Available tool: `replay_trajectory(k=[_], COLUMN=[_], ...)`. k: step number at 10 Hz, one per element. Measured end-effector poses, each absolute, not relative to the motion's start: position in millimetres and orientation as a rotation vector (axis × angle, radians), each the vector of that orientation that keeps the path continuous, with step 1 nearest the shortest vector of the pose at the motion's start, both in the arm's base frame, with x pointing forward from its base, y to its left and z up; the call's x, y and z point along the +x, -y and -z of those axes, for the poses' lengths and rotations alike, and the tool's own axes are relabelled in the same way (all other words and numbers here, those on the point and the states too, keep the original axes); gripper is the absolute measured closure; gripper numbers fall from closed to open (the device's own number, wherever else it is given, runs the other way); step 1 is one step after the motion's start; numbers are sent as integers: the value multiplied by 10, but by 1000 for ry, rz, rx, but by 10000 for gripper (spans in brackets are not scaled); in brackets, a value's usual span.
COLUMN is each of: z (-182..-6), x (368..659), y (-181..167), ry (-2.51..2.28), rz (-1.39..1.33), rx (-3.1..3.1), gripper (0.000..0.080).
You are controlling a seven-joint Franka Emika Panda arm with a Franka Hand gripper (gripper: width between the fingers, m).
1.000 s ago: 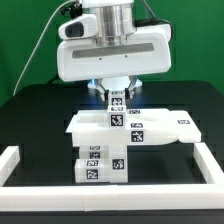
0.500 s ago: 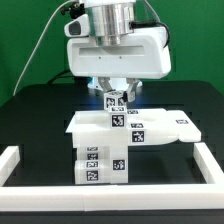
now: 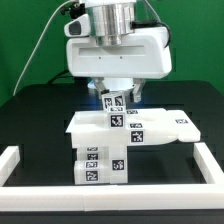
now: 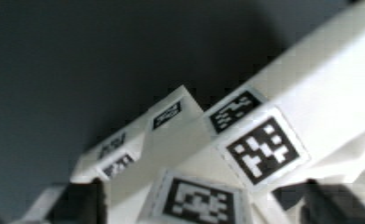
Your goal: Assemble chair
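My landmark is the chair (image 3: 125, 135), a blocky white assembly near the middle of the black desk (image 3: 35, 115). On the exterior view's left of it runs the low white border rail (image 3: 14, 160), well apart from the chair, with only bare desk between them. A light grey cable (image 3: 42, 45) hangs down above that side, behind my arm.

The chair itself has a flat panel lying across, with a stack of tagged blocks (image 3: 103, 165) below it toward the camera and a small tagged piece (image 3: 115, 100) standing tilted at its far edge. My fingers (image 3: 113, 92) hang right over that small piece, one on each side of it. They stand apart, and I cannot tell from either view whether the pads touch it. In the wrist view the dark fingertips (image 4: 81, 200) sit at both sides of a tagged white face (image 4: 197, 200), with visible gaps beside it.

On the exterior view's right of the chair, the panel (image 3: 175, 125) reaches out toward the rail's other arm (image 3: 212, 165), which stays apart from it.

My broad white hand housing (image 3: 118, 55) blocks part of the green backdrop. The wrist view is blurred and close; the tag patterns still show, but the chair's edges are cut off.
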State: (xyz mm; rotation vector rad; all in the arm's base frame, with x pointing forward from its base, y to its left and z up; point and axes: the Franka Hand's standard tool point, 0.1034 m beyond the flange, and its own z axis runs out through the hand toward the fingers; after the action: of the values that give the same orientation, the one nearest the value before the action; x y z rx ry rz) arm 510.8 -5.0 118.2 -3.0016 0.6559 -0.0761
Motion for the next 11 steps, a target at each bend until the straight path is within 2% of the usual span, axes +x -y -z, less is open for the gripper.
replay_trajectory(k=[1, 3, 6, 7, 9, 10, 11], z=[-1209, -1252, -1257, -1237, -1225, -1224, -1224], x=[5130, 5149, 5128, 5151, 5153, 5153, 5153], y=[117, 156, 199, 92, 45, 47, 47], ry=[-294, 147, 468, 638, 631, 614, 610], rz=[89, 116, 120, 108, 105, 105, 104], rx=[-3062, -3080, -3064, -3052, -3052, -3055, -3056], gripper=[168, 153, 151, 151, 151, 269, 419])
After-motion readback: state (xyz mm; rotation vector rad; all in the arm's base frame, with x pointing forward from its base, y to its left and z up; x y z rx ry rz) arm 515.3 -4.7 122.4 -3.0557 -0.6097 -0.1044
